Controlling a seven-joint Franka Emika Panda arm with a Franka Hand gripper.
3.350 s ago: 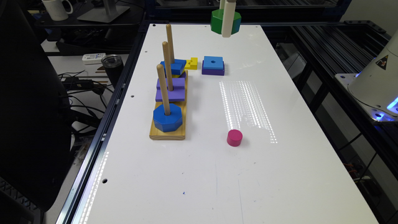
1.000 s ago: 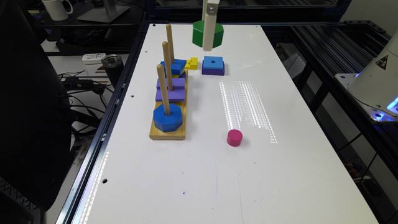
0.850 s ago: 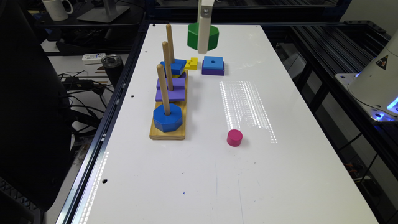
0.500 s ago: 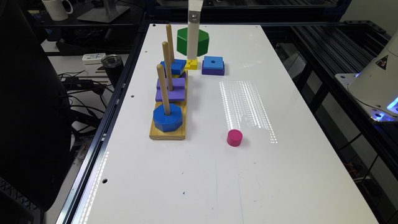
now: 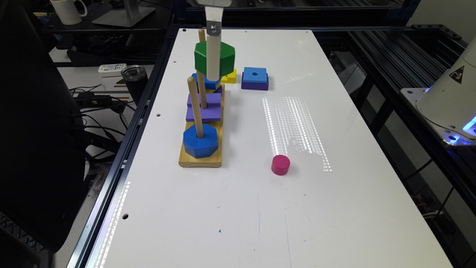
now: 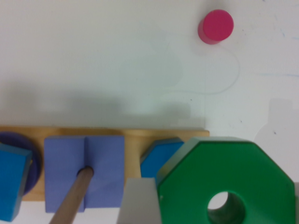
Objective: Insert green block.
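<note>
- The end effector (image 5: 214, 76) grasps the green block (image 5: 214, 58) and holds it in the air above the near end of the wooden peg base (image 5: 200, 158); one white finger (image 5: 213, 52) crosses the front face of the block.
- In the wrist view the green block (image 6: 229, 186) shows its round centre hole, with a grey finger (image 6: 140, 205) pressed against its side.
- The peg base carries three upright wooden pegs in a row. The blue octagonal block (image 5: 200, 140) sits on the near peg (image 5: 195, 106).
- The purple square block (image 5: 204, 108) sits on the middle peg (image 5: 201, 89).
- A blue block (image 5: 205, 82) sits at the foot of the far peg (image 5: 201, 35), whose tip shows at 11 o'clock from the green block.
- The white worktop (image 5: 260, 208) carries, at 3 o'clock from the far end of the base, a blue square block (image 5: 255, 75) stacked on a purple one (image 5: 254, 86).
- A yellow block (image 5: 229, 77) lies between that stack and the base.
- The pink cylinder (image 5: 280, 165) stands upright at 3 o'clock from the near end of the base, well apart from it.
- Off the worktop at 9 o'clock stand a dark tumbler (image 5: 134, 79), cables and a white mug (image 5: 68, 10). A white robot base (image 5: 450, 100) with a blue light stands at 3 o'clock.
</note>
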